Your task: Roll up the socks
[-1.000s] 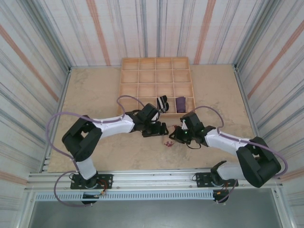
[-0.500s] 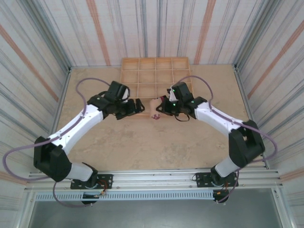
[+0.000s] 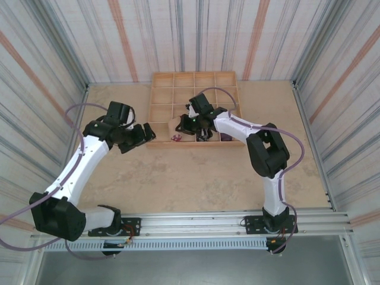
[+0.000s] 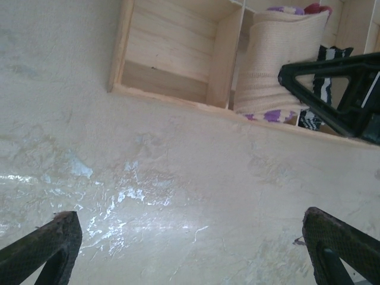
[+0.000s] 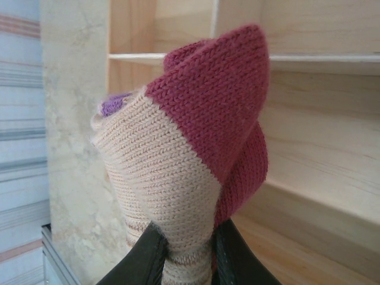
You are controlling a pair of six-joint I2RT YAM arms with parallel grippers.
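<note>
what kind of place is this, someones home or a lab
Probably a robot lab test cell, not a home: left arm and right arm bolted to a rail at the table edge, striped panels walling it in, a wooden grid tray holding a striped sock.

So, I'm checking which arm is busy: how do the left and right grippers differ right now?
The left gripper stands wide open and empty; the right gripper is shut on the beige sock. The left gripper hangs over the table, beside the near left corner of the wooden tray; the right gripper is at the tray's near row of compartments. Both are black two-finger grippers pointing toward the tray.
</note>
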